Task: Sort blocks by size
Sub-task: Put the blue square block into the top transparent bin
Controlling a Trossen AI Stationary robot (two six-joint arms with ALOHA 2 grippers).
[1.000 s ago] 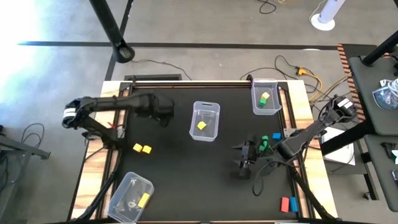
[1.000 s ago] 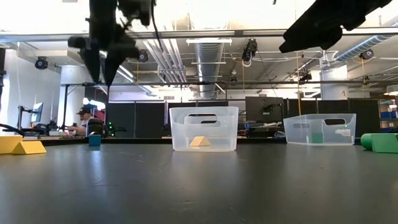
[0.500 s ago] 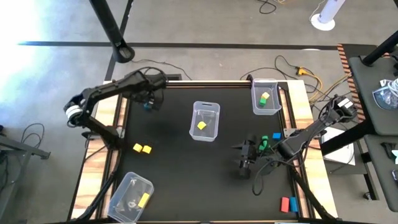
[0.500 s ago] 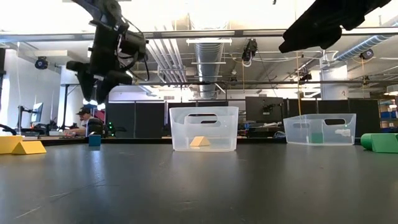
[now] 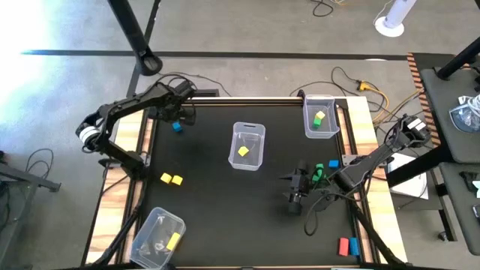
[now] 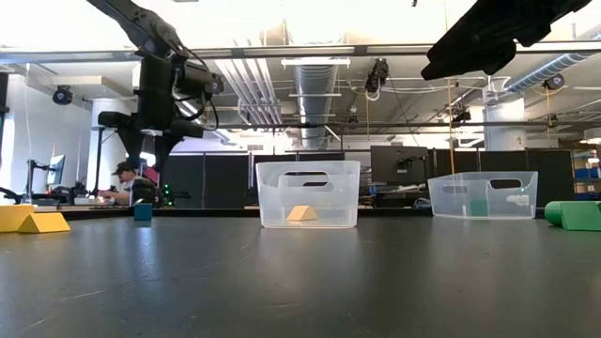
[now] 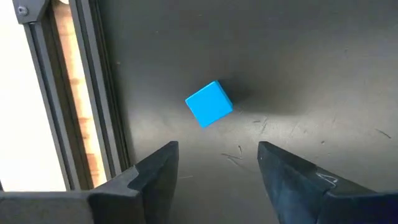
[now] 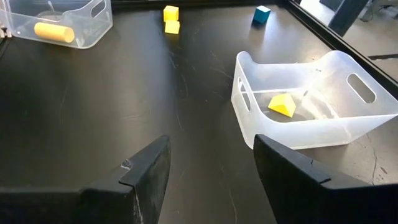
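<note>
Hovering over the blue cube [image 7: 209, 104] at the table's far left, the left gripper [image 7: 217, 163] holds its jaws wide (likely lining up a grasp); the right gripper [image 8: 210, 163], also wide, waits near right.

Bright overhead light glares off the dark table [image 7: 311, 56]; images sharp.

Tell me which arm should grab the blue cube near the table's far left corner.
Left. Its open hand hangs right over the blue cube, fingers either side. The right hand waits across the table, beyond the middle bin.
</note>
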